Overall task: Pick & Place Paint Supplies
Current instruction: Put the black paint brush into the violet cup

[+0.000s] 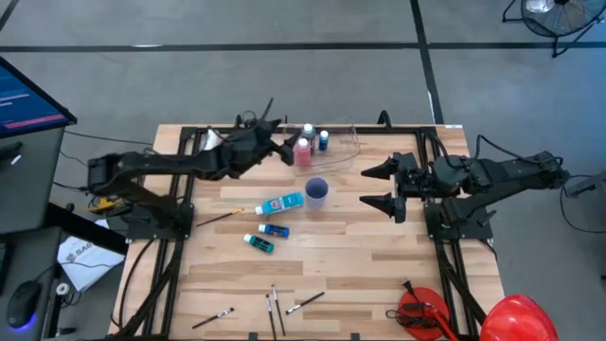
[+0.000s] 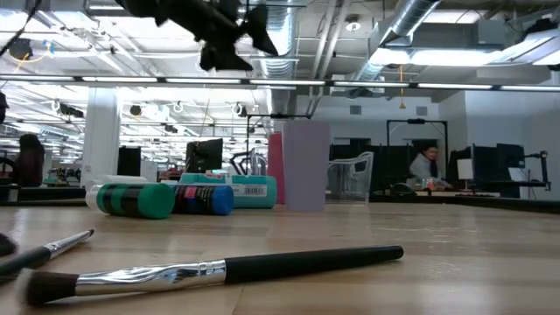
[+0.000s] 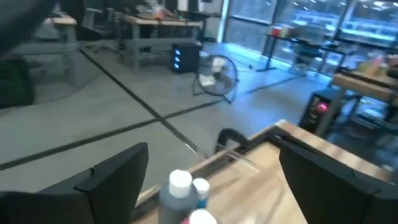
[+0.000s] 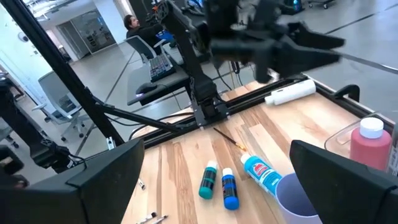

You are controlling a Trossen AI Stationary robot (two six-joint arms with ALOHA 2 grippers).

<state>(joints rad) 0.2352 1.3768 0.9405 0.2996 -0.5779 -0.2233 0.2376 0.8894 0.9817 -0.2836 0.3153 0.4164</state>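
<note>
- Pink-red paint bottle stands upright in the clear plastic tub at the table's far edge, beside a dark blue bottle.
- Left gripper hovers just beside them, fingers spread, holding nothing.
- Right gripper waits open near the purple cup.
- Light blue tube, blue bottle and teal bottle lie mid-table; brushes lie along the near edge.

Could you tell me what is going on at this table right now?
The robot is sorting paint supplies. The left gripper hangs open and empty above the clear tub at the far edge, where a red bottle and others already stand. The right gripper waits open at the right side. The light blue tube, blue bottle, teal bottle and several brushes lie on the table.
</note>
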